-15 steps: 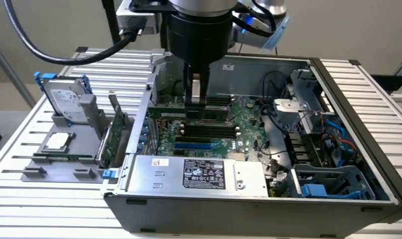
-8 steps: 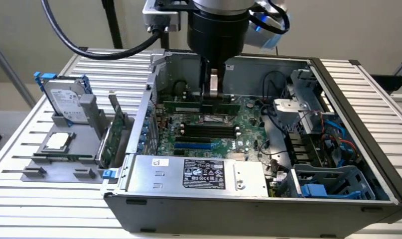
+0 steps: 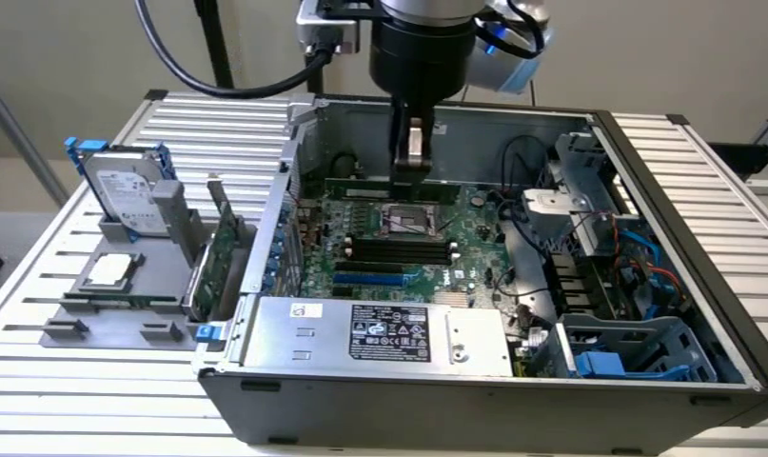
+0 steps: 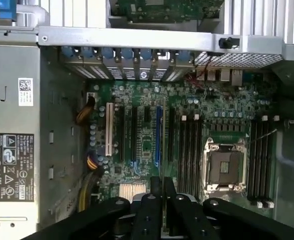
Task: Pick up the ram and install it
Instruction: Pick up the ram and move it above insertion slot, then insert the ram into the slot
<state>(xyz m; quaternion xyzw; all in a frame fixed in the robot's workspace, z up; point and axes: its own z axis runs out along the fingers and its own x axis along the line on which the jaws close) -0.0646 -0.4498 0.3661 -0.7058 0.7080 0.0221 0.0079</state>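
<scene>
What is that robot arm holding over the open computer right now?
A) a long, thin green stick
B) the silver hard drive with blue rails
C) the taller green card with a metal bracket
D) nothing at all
A: the jaws of the gripper are closed on the ram, a long thin green stick held above the motherboard, while the hard drive stands outside the case.
</scene>
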